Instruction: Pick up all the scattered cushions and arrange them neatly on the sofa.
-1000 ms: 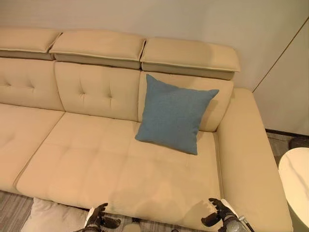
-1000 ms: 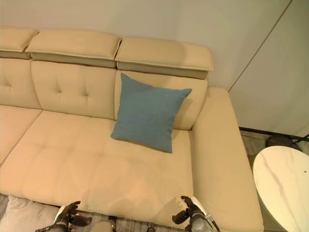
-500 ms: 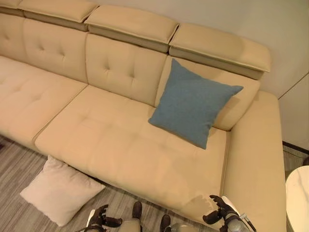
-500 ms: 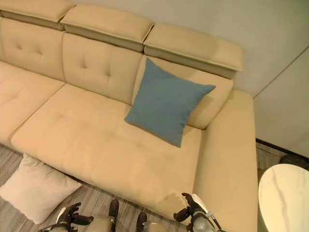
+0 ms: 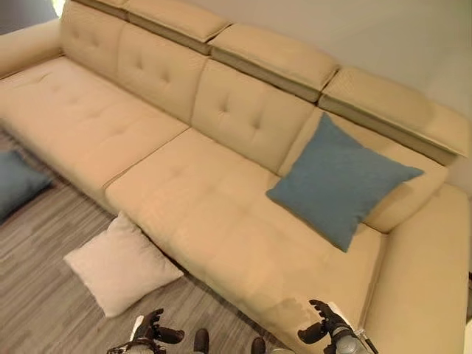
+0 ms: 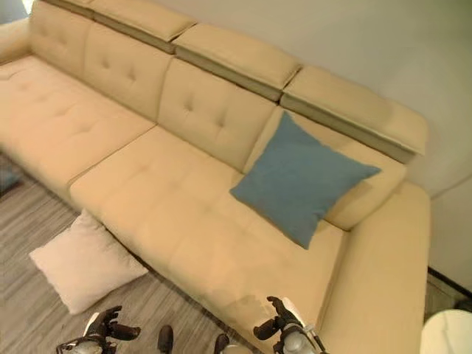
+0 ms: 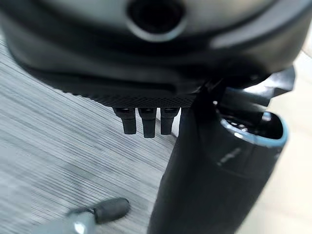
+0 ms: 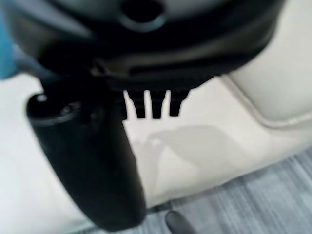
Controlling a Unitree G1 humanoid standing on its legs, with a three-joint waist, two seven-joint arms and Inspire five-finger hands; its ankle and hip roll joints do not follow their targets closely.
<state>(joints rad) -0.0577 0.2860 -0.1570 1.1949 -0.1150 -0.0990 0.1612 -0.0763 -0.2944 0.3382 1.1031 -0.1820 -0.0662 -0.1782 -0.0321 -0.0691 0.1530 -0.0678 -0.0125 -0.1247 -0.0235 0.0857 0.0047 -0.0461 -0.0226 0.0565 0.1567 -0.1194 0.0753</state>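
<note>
The head camera has swung toward the robot's left since the earlier frames, so far more of the floor and the far end of the sofa (image 5: 221, 214) now show; the cushions themselves lie as they did, and both hands hang low at the frame's bottom edge as before.

No writing or label can be read on any cushion or on the sofa.

The white cushion (image 5: 122, 265) lies flat on the grey wood-grain floor (image 5: 44, 310), just beside the front edge of the sofa's middle seat. It sits ahead of the left hand (image 5: 151, 333), near it but apart, nothing touching. A second blue cushion (image 5: 16, 184) lies on the floor well to the left, cut by the frame edge, far from both hands. The blue cushion on the sofa (image 5: 341, 181) stands on its lower edge, leaning against the backrest at the right end of the seat, next to the armrest (image 5: 424, 295).

The left hand holds nothing; its fingers (image 7: 144, 122) are loosely curled above the floor. The right hand (image 5: 324, 324) is likewise empty, its fingers (image 8: 156, 103) loosely curled, hovering over the front edge of the sofa seat, well short of the leaning blue cushion.
</note>
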